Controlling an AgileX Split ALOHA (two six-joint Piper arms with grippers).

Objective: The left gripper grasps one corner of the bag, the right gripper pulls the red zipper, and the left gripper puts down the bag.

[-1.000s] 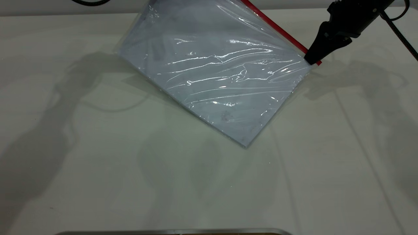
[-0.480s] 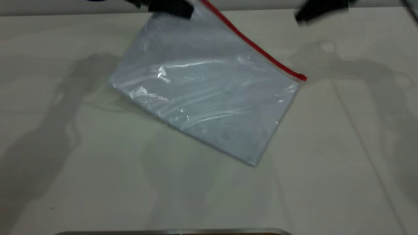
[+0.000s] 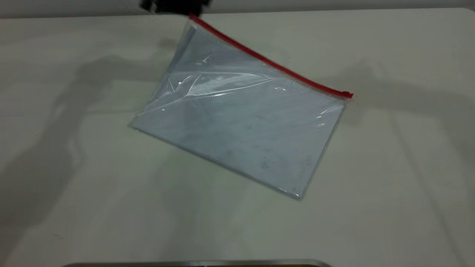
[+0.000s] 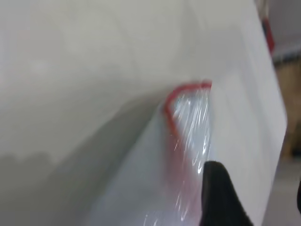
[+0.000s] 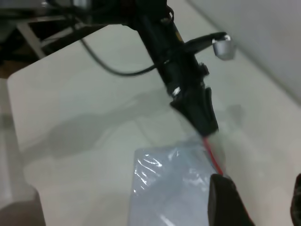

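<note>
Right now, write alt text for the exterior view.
A clear bag lies slanted on a pale table, its red zipper along the far edge. The left pincer is letting go of the far corner at the frame's top.

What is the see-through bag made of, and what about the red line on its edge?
The bag looks like thin, soft, clear plastic: it is shiny, wrinkles catch the light, and scuffs show on it. The red zipper along one long edge looks like firmer red plastic, probably a slide strip, since it holds a straight line. The left gripper is letting go of one corner.
</note>
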